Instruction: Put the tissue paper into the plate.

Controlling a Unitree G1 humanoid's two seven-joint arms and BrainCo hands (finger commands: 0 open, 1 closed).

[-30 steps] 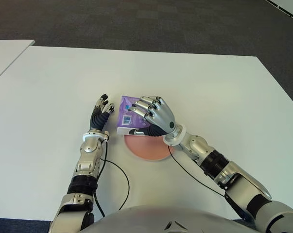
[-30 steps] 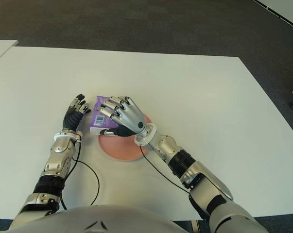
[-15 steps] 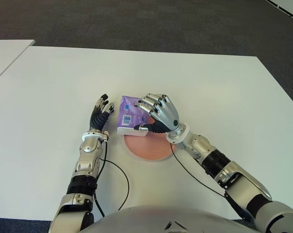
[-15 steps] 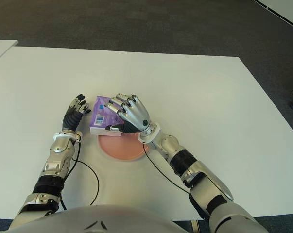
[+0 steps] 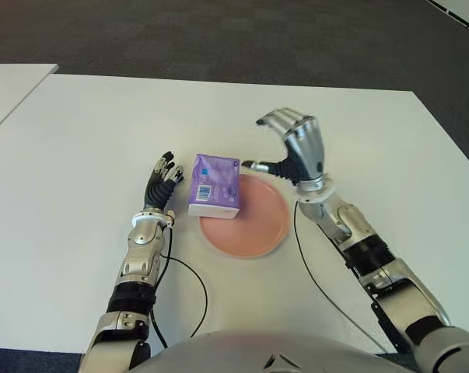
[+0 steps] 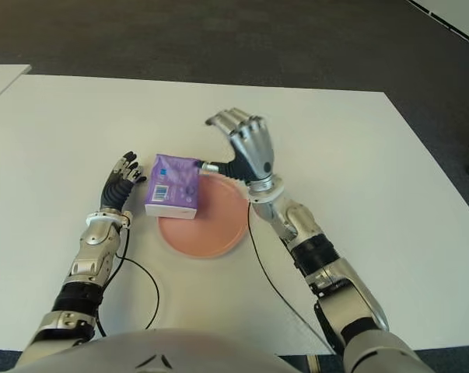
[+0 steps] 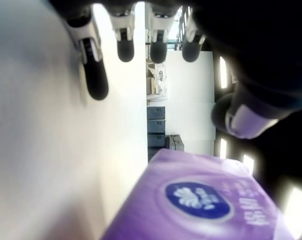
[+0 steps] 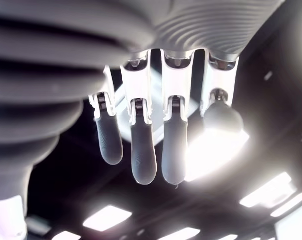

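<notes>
1. The right hand (image 5: pixel 295 149) is being held up above the far right rim of the plate (image 5: pixel 259 233), fingers loosely spread and slightly curled, nothing in them. The right wrist view is showing only fingers against ceiling lights, so it's empty for sure.

2. From that hand, the tissue paper (image 5: pixel 214 185) is lying toward the robot's left and a bit nearer. The thumb tip is being pointed at the pack's far right corner, close to it but apart from it.

3. The purple pack is being carried half on the plate: its right part is sitting over the plate's left rim, its left part looks to be hanging out over the tabletop (image 5: pixel 94 140). The long axis is running roughly from the near edge toward the far edge, barcode side up.

4. The left hand (image 5: pixel 161 181) is being kept just beside the pack's left side, fingers open and holding nothing. It's the nearer one, honestly; the left wrist view is showing the pack right next to the fingers.

5. Nothing is standing in the way. A nudge to the right is probably all that's needed. A second table (image 5: pixel 8 81) is showing past the far left corner.
</notes>
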